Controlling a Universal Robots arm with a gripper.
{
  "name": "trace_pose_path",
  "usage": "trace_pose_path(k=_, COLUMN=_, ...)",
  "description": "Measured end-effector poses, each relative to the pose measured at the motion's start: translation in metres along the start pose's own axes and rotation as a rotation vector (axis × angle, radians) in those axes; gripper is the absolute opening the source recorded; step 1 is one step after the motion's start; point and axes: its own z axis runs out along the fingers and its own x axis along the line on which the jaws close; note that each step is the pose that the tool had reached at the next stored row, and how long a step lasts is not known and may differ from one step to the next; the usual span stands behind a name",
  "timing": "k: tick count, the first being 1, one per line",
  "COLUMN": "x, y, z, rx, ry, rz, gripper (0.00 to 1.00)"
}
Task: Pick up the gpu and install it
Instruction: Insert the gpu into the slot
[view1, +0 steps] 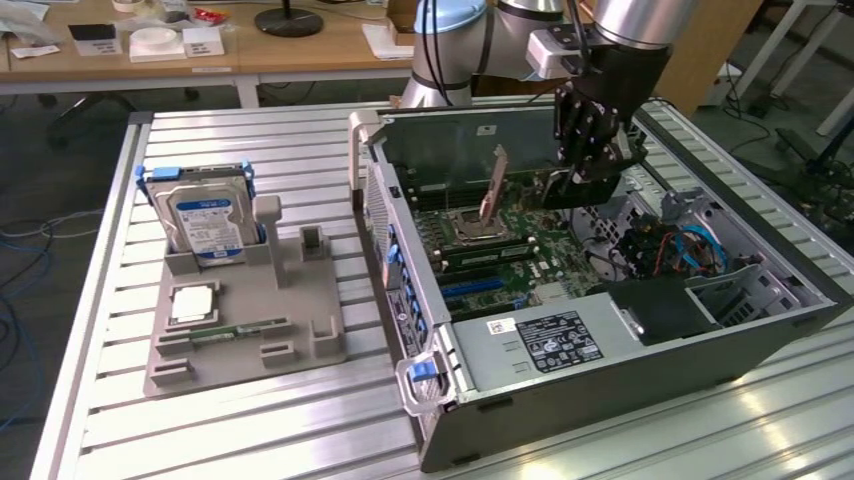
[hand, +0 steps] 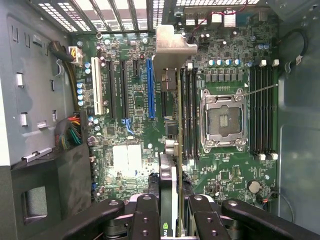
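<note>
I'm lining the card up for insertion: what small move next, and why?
Probably shift the hand sideways toward the long blue slot before lowering: the thin black graphics card with silver end bracket, gripped upright, hangs above the green motherboard with its edge beside that slot, not over it.

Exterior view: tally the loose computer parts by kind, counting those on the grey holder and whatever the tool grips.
Hard drive: 1, upright on the grey holder
Memory stick: 1, on the holder
Square silver chip: 1, on the holder
Gpu: 1, gripped by the tool inside the case
Total: 4
</note>
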Motion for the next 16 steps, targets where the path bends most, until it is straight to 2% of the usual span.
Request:
trace_pose_path(k=9, x=0.0006, y=0.003, z=0.0019, rx=0.0002, ry=-0.0003, rz=0.0, gripper=0.27)
trace_pose_path(k=16, x=0.0024, y=0.0043, z=0.0081, rx=-0.0004, ry=-0.0005, rz=-0.014, gripper=0.27)
